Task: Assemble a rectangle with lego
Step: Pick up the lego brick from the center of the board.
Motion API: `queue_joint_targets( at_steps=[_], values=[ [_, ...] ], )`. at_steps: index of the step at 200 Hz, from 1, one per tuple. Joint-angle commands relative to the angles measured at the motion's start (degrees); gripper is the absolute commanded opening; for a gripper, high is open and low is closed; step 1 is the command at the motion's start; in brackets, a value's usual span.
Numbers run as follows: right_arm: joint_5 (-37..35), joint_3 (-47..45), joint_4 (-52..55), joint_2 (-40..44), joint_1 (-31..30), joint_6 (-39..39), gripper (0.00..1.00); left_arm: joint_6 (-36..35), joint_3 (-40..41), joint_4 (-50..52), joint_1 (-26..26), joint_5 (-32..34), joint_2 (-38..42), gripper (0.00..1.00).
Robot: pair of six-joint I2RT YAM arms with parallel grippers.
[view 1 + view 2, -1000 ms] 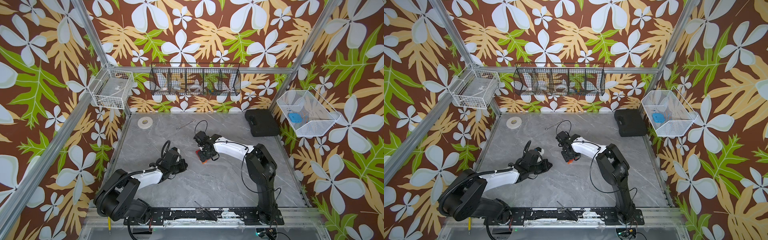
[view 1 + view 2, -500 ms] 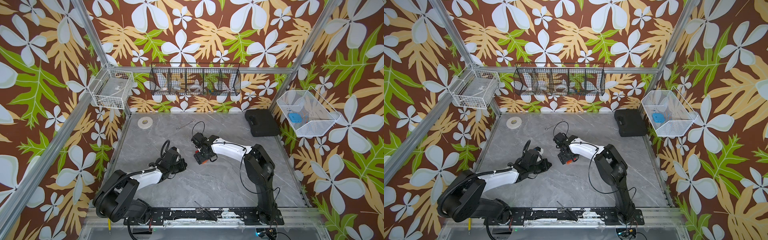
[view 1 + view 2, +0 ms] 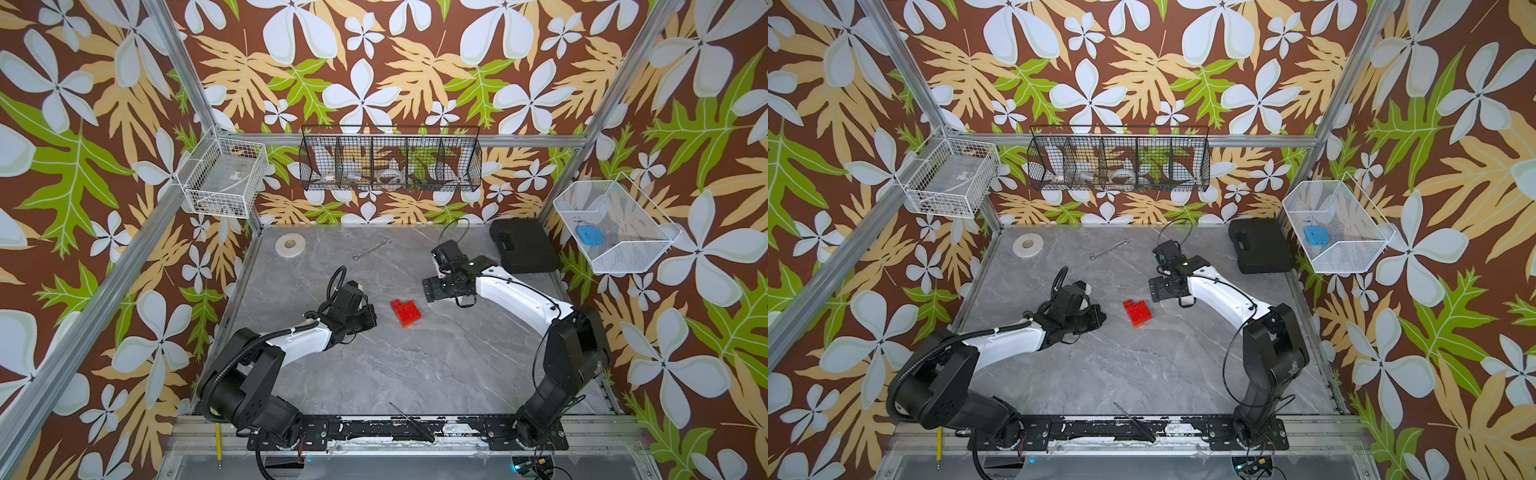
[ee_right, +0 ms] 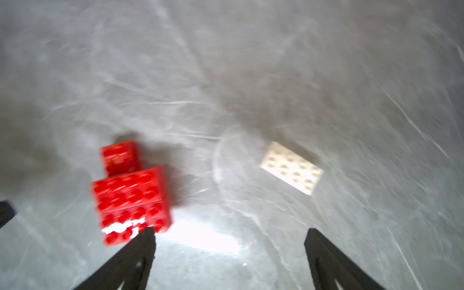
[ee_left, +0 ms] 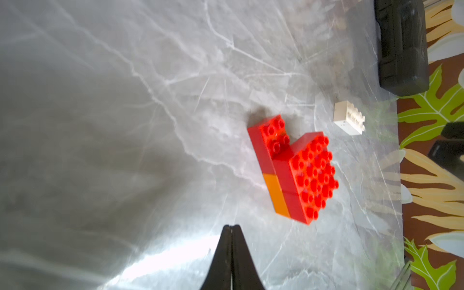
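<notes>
Now the right claw (image 4: pixel 229 229) has let go of the red block (image 3: pixel 406 312) and pulled back, spread wide. The left claw (image 5: pixel 231 227) is pressed together, holding nothing. The block sits on the table (image 3: pixel 415 374) between them, one corner still missing. I think the loose white brick (image 4: pixel 291 167) goes there. It has bare table all around.

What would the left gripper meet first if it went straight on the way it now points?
Probably the red-and-orange lego block, just ahead of the left gripper. The left wrist view shows the block slightly off the line, so the gripper might only graze it.
</notes>
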State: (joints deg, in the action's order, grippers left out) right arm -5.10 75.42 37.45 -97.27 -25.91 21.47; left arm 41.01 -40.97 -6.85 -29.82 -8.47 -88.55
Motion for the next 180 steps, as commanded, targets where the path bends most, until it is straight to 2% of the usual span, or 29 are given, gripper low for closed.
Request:
queue_joint_targets(
  at_steps=[1, 27, 63, 120, 152, 180],
  values=[
    [2.39, -4.06, -6.08, 1.47, 4.07, 5.08, 0.96, -2.53, -4.42, 1.43, 0.16, 2.75, -3.74, 0.07],
    [-1.18, -3.39, -5.95, -0.33, 5.50, 5.44, 1.00, -2.94, -11.85, 1.32, 1.68, 2.66, -9.98, 0.07],
    [1.79, 0.23, -5.78, -7.14, 6.58, 4.85, 1.00, -4.68, -21.56, 3.23, 3.72, -3.68, -18.67, 0.07],
    [2.75, -0.24, -6.99, -12.06, 6.65, 5.84, 0.99, -5.58, -24.60, 2.15, 3.78, -8.17, -22.82, 0.08],
    [2.20, -0.62, -7.14, -13.07, 6.66, 5.33, 0.95, -6.03, -27.57, 2.90, 3.72, -10.49, -25.96, 0.08],
    [2.58, -0.53, -8.01, -13.81, 6.88, 5.16, 0.89, -6.25, -27.10, 2.93, 3.72, -10.74, -26.22, 0.08]
  ],
)
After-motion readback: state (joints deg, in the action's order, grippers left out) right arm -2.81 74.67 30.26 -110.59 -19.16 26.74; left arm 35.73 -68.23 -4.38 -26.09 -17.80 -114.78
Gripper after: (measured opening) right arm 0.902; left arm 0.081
